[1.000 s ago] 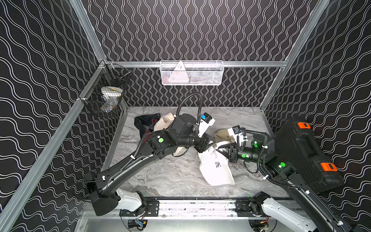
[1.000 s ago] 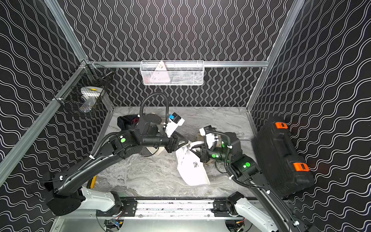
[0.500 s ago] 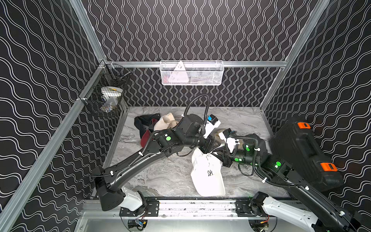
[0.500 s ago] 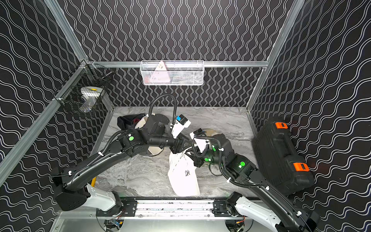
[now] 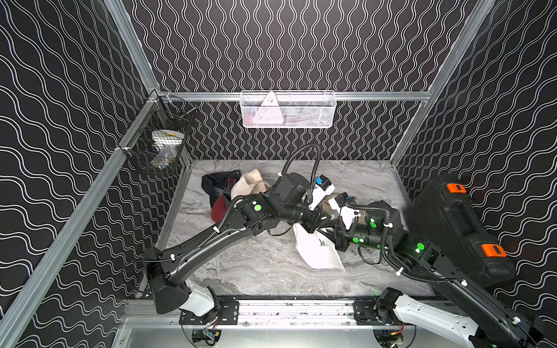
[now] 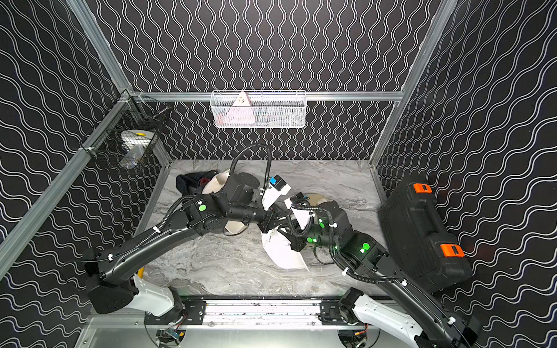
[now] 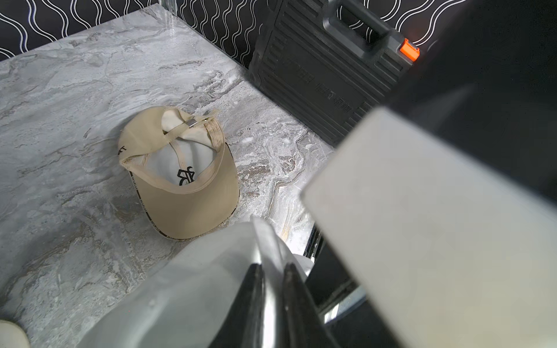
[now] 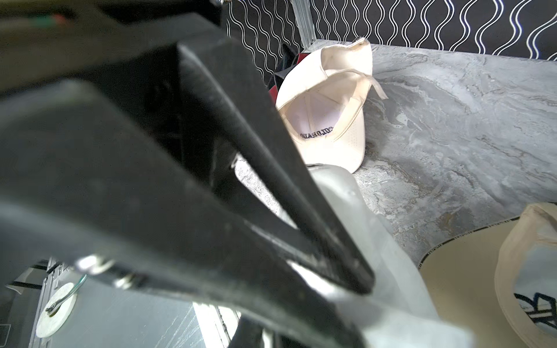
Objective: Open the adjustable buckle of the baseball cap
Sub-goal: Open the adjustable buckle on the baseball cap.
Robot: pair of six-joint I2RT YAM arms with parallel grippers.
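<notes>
White fabric is pinched between the nearly closed fingers of the left gripper point(image 7: 272, 268). The right gripper point(image 8: 358, 289) is pressed together on another fold of the same white cap point(image 5: 319, 253). The cap hangs between them just right of centre in both top views, brim toward the desk point(image 5: 256, 271). Its buckle is hidden. Suggested technique: anchor with the right, then draw the strap slowly along its own length with the left. A tan cap point(image 7: 187, 205) lies apart.

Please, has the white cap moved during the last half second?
Yes; the white cap has shifted away from the front rail, toward the black case.
</notes>
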